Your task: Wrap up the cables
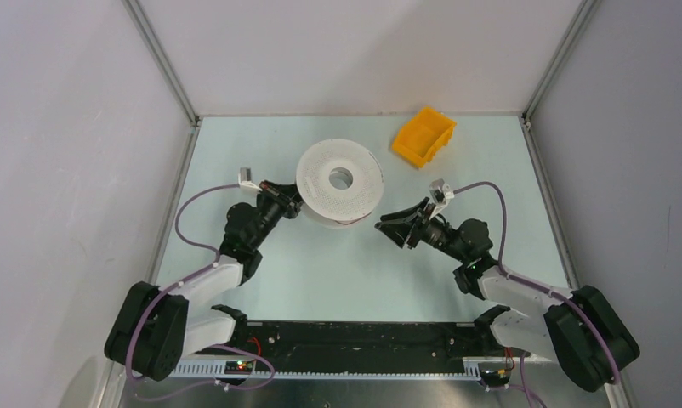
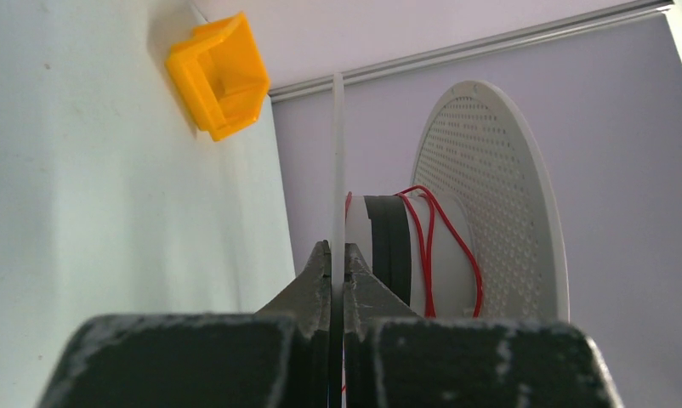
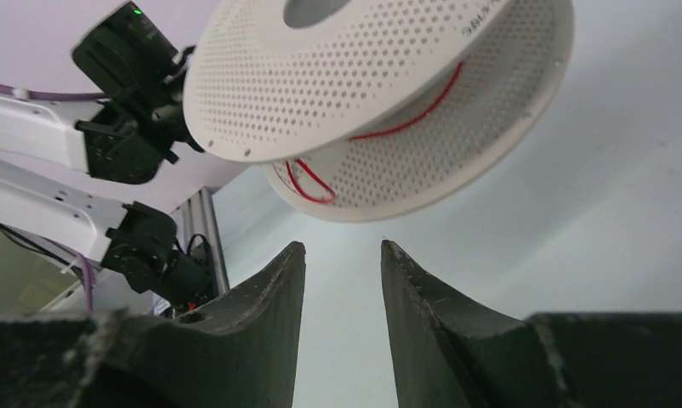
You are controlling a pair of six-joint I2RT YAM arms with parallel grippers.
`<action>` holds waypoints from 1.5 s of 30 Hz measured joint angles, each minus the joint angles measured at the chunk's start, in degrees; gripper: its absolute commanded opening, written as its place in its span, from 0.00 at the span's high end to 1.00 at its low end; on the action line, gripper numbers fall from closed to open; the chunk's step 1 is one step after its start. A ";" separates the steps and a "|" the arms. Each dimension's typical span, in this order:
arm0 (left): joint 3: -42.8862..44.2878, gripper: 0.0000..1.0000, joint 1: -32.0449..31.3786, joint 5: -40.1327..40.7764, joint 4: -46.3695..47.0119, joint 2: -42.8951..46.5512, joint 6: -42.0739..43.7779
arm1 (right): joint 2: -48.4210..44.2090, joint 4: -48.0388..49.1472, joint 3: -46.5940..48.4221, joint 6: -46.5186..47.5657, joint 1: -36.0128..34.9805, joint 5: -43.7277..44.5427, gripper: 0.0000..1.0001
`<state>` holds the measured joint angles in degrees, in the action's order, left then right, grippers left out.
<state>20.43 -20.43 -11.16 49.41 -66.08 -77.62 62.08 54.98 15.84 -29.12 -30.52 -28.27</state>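
Mid-table, spool with red cables, left tool pinching its flange, right tool partly open, lettering unreadable

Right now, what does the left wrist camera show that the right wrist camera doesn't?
Only the left wrist view: the orange bin, the hub with its black band, and the left gripper pinched on the spool by its thin near flange. Only the right wrist view: the left arm and the right gripper, open, short of the spool. Both: the white perforated spool and the red cable, looped loosely on it.
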 measured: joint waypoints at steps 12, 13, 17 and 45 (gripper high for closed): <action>-0.04 1.00 -1.66 -0.61 1.05 1.40 -1.49 | 3.76 8.02 3.85 -1.36 -1.86 -2.91 0.78; -0.04 1.00 -1.79 -0.61 1.05 1.40 -1.53 | 4.28 8.00 4.24 -1.40 -2.12 -2.73 0.81; -0.04 1.00 -2.08 -0.61 1.05 1.40 -1.90 | 6.99 8.24 6.23 -2.08 -3.08 -1.86 1.00; -1.33 1.00 -4.55 3.41 8.13 -0.90 -4.87 | 18.80 20.63 9.09 -14.71 -9.44 27.52 1.00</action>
<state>19.09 -24.97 -7.75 57.54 -66.98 -82.50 80.88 75.61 24.93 -43.83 -39.97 -0.75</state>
